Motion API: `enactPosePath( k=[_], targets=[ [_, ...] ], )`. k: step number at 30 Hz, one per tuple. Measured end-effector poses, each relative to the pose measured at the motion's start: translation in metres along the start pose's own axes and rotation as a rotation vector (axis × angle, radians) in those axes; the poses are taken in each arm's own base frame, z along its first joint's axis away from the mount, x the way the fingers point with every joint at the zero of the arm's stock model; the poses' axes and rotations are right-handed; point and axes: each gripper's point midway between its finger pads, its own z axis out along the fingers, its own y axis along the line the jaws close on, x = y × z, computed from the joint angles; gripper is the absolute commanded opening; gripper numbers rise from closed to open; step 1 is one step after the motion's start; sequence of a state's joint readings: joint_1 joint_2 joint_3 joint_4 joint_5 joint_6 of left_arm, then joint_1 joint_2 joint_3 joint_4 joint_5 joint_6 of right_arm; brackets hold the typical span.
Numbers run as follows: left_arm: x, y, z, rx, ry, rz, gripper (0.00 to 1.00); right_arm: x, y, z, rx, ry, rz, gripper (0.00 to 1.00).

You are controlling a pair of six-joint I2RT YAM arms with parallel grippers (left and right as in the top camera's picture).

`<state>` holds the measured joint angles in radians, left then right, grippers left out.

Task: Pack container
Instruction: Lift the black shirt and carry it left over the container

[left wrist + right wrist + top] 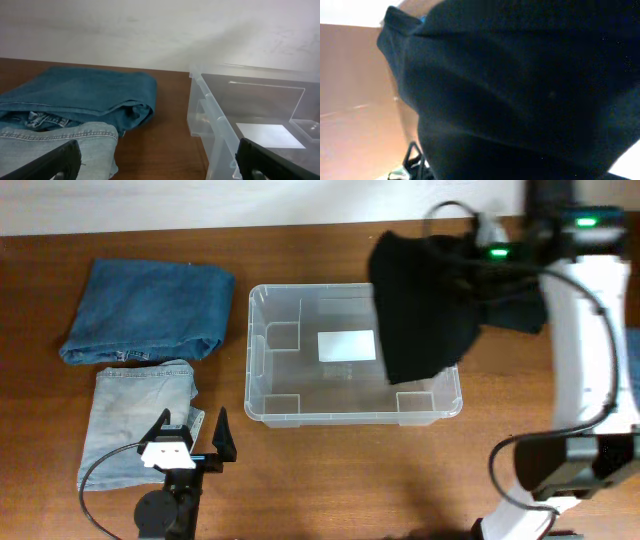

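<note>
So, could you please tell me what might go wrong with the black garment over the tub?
The black garment hangs partly past the right rim of the clear container, so it may drape over the rim instead of landing inside. It fills the right wrist view, so that camera cannot guide the release.

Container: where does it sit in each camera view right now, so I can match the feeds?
Overhead: the container is at centre, its right part hidden under the hanging black garment.
Left wrist: it takes up the right side of the picture, with one end wall nearest the camera.
Right wrist: not in it; the black garment fills the picture.
Shared landmark: the white label on its bottom, also seen in the left wrist view.
</note>
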<state>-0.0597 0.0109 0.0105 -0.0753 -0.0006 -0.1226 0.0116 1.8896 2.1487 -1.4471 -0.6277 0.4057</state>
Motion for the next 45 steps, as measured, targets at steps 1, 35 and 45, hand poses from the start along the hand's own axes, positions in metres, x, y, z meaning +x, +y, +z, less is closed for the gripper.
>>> enactPosePath(
  k=[1,35,45],
  targets=[
    [0.0,0.0,0.0,0.0,0.0,0.0,0.99,0.003,0.011,0.012,0.033,-0.012,0.015,0.04],
    [0.0,0.0,0.0,0.0,0.0,0.0,0.99,0.059,0.04,0.213,0.416,-0.094,0.234,0.04],
    [0.0,0.0,0.0,0.0,0.0,0.0,0.99,0.063,0.035,0.239,0.419,-0.065,0.23,0.04]
  ],
)
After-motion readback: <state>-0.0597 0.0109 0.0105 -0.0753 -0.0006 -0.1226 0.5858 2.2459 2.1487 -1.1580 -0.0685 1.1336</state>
